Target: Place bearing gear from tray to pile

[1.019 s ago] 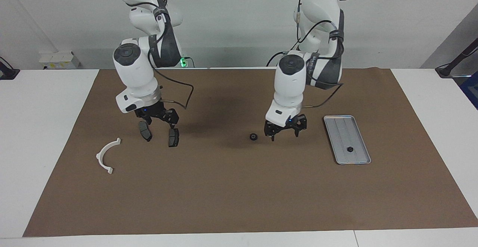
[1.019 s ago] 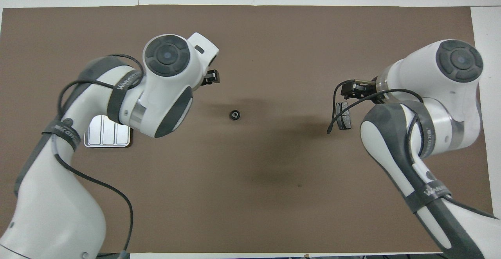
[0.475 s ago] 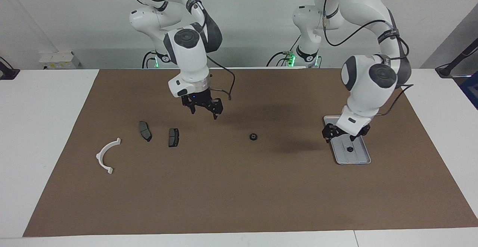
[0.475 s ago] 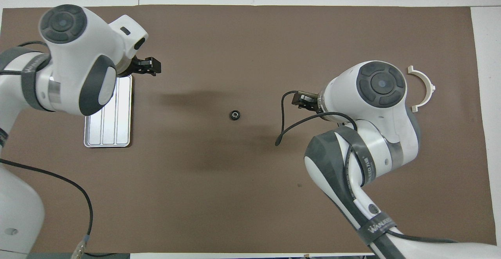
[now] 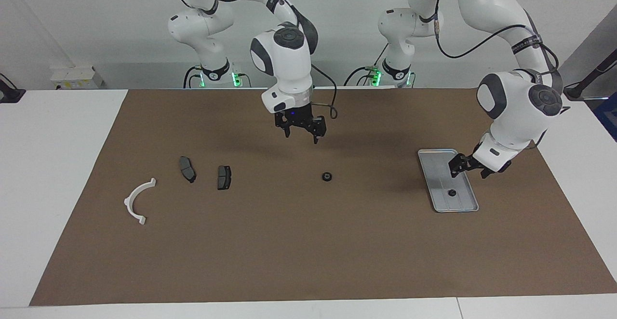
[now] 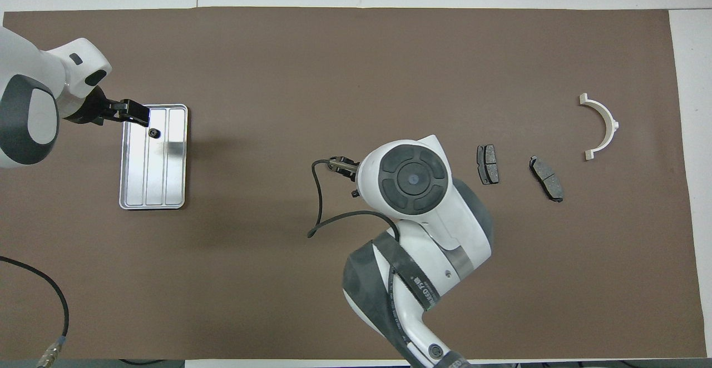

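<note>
The silver tray (image 5: 441,165) (image 6: 167,184) lies toward the left arm's end of the mat. A small black gear-like part (image 5: 451,192) (image 6: 153,132) sits in its farther end. A second black round bearing gear (image 5: 327,177) lies on the mat's middle, hidden by the right arm in the overhead view. The pile is a white half-ring bracket (image 5: 137,201) (image 6: 601,126) and two dark brake pads (image 5: 187,168) (image 6: 488,164). My left gripper (image 5: 470,168) (image 6: 133,113) is open and empty over the tray's rim. My right gripper (image 5: 301,130) is open and empty, raised over the mat's middle.
The brown mat (image 5: 308,251) covers most of the white table. The second brake pad (image 5: 223,177) (image 6: 547,170) lies between the first pad and the mat's middle. A loose cable (image 6: 320,212) hangs from the right wrist.
The right gripper has swung from over the brake pads to over the mat's middle. The left gripper has swung from beside the bearing gear on the mat to the tray. No part has moved.
</note>
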`<state>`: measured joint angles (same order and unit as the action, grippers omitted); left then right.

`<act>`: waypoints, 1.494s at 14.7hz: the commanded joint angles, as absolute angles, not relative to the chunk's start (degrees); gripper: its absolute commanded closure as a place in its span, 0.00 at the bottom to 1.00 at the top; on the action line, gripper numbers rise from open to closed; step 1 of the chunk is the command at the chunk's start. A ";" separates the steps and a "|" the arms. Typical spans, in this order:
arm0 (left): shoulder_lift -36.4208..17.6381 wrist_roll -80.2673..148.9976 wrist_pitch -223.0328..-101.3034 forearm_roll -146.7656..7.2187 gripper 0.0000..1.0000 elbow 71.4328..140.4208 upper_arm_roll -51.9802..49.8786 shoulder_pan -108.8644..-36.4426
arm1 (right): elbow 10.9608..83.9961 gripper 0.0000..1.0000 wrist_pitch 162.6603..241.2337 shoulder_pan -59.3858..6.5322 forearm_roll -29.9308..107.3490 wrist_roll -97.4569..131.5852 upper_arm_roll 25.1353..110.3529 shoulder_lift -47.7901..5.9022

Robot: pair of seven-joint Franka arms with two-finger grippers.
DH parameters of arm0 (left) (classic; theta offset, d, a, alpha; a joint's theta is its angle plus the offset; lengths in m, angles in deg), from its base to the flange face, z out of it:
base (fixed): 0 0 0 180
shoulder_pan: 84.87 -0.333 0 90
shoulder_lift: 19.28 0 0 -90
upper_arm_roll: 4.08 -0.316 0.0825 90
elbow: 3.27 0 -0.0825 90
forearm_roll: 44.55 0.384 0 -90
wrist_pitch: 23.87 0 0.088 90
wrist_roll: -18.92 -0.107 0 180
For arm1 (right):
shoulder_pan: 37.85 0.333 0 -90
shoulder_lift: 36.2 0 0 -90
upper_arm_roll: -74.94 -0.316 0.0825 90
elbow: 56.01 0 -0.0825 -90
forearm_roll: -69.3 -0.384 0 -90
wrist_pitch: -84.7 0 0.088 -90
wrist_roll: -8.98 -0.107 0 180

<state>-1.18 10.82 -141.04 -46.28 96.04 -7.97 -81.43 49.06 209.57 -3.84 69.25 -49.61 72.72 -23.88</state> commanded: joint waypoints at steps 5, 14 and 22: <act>-2.75 8.39 -153.16 -47.19 0.06 105.97 -7.51 -81.71 | 36.39 0.00 207.49 -0.68 70.96 -54.21 73.19 -12.84; -0.03 7.14 -158.69 -47.19 0.09 106.77 -7.59 -81.79 | 25.29 0.00 206.16 0.47 75.10 -60.90 73.45 0.01; 0.76 7.14 -162.20 -47.19 0.09 108.52 -7.59 -81.79 | 27.22 0.00 209.86 -2.08 73.96 -60.81 73.36 1.07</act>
<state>0.93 8.56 -159.05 -46.28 106.44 -7.64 -81.44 27.06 208.81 -1.79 74.06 -59.70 73.93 0.64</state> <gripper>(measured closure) 0.088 0.000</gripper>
